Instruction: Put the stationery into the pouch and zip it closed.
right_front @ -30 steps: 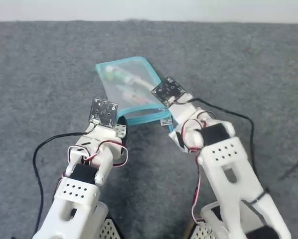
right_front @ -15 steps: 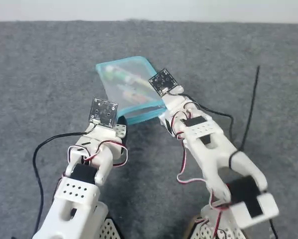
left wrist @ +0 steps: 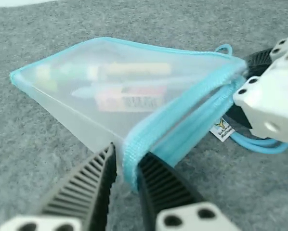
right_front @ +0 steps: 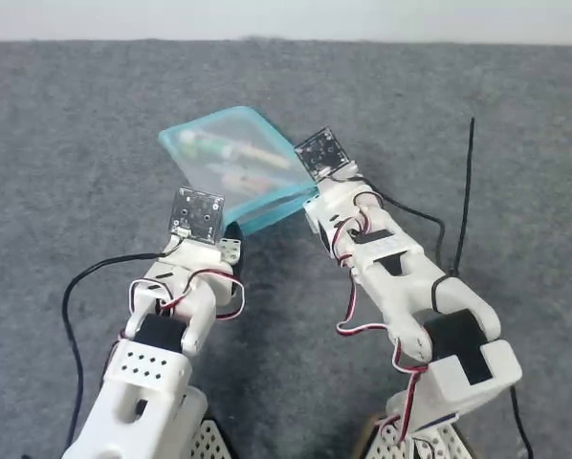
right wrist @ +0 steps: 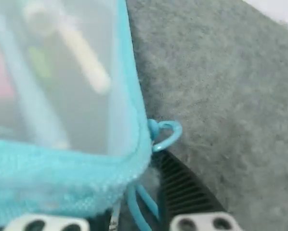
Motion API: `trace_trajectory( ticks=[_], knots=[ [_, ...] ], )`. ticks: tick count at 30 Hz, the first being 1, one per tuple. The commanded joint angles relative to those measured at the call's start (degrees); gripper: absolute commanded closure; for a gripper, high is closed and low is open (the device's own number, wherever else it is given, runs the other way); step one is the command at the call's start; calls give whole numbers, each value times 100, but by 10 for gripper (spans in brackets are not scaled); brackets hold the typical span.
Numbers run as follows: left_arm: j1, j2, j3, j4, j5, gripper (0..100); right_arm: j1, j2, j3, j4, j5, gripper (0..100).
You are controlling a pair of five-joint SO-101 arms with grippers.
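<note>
Judging by the coloured pens and markers lying inside the translucent plastic pouch with the turquoise zip edge, seems to be the zipping step, possibly close to done. Rests slanted on the grey carpeted table, stretched between the two pincers: near corner in the left gripper, far zip end right against the right gripper.

Left gripper: clenched on the pouch's turquoise edge, ribbed black fingers on either side of it. Best used as an anchor. Hold that corner firm, low and motionless, so that the zip line runs taut and straight toward the other pincer.

Right gripper: cannot tell whether grasping or released. Sits at the end where the small turquoise ring pull and the thin turquoise cord loop hang, ring just beside it and seemingly free.

Before pulling, make sure of a hold on the pull itself, not on the soft wall or the cord. Draw along the zip line, away from the left gripper, never upward, to avoid folding the wall and jamming the slider. Go slowly near the corner and stop once the slider meets it. Avoid tugging hard enough to drag the edge out of the left clench.
</note>
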Motion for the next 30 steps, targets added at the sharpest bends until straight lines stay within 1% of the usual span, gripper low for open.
trace_trajectory(
  ticks=[1,3,5,10,12,15,16,17,18,19,21,24,26,28,30],
  knots=[
    [35,0,-224,-18,0,988,-13,-382,-70,-215,-862,865],
    [26,9,-224,-18,0,988,-75,-303,-97,-224,-1389,834],
    [26,9,-224,-18,0,988,-75,-180,-176,-259,-1741,806],
    [26,18,-215,-18,0,988,-40,163,-273,-479,-1793,802],
    [26,18,-215,-18,0,988,-48,242,-273,-523,-1793,841],
    [18,18,-215,-18,0,988,57,233,-273,-681,-1793,988],
    [18,18,-215,-18,0,988,136,189,-273,-699,-1802,997],
    [18,18,-215,-18,0,988,198,119,-281,-664,-1802,973],
    [18,18,-215,-18,0,988,251,31,-273,-629,-1793,978],
    [18,18,-215,-18,0,988,303,-101,-264,-470,-1793,997],
    [18,18,-215,-18,0,988,409,-505,-273,110,-1785,991],
    [9,-9,-215,-26,0,988,444,-1552,-281,1525,-1758,992],
    [9,-18,-224,-44,0,988,382,-2448,-369,2545,-1538,992],
    [0,-18,-259,-53,9,988,207,-3345,-475,3310,-1248,992],
    [-220,-26,-321,-123,35,988,-57,-4242,-554,4004,-905,992]
  ],
)
